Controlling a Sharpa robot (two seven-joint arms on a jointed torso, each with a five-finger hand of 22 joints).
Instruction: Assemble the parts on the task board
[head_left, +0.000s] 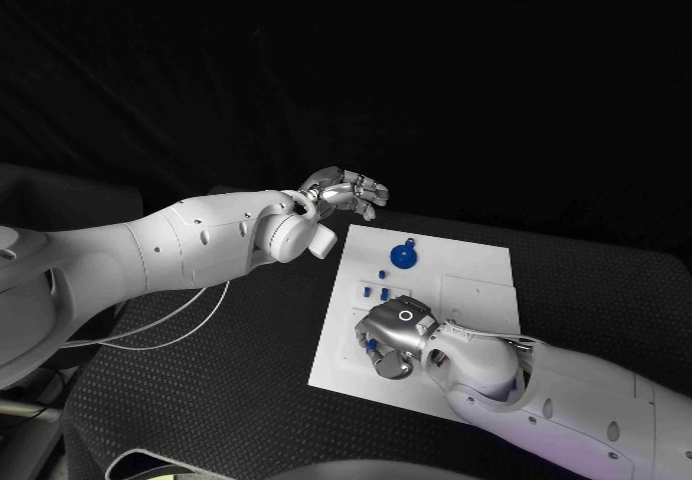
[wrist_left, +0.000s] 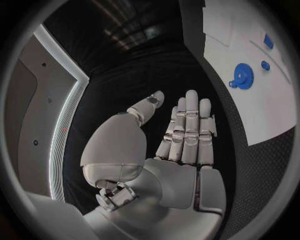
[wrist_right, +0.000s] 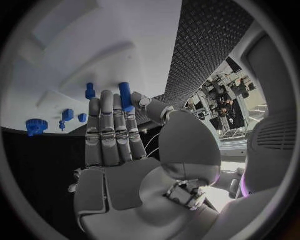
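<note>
- Two arms reach over the black table (head_left: 216, 390) in the head view. The left hand (head_left: 343, 193) hangs off the far left corner of the white task board (head_left: 462, 300), above the table and not touching the board.
- In the same view a blue gear (head_left: 405, 256) lies flat near the board's far edge. A small blue peg (head_left: 382, 273) sits just nearer than it, and two short blue pieces (head_left: 375, 292) stand side by side nearer still.
- The right hand (head_left: 392, 338) rests low over the near left part of the board — its back faces the camera, and a bit of blue shows at its fingers, so whether it holds anything cannot be told here.
- The left wrist view shows the left hand (wrist_left: 178, 145) flat and empty, fingers straight and side by side, thumb set apart. Past it the task board (wrist_left: 262, 110) carries the blue gear (wrist_left: 242, 76), with the small blue peg (wrist_left: 265, 65) close beside it.
- The right wrist view shows the right hand (wrist_right: 125, 145) with fingers straight and together, and a blue cylinder (wrist_right: 126, 96) pinched between the thumb tip and a fingertip — held just over the task board (wrist_right: 94, 45).
- Beyond the fingertips lie the blue gear (wrist_right: 36, 126), the small blue peg (wrist_right: 82, 117) and another blue piece (wrist_right: 90, 91) on the board.
</note>
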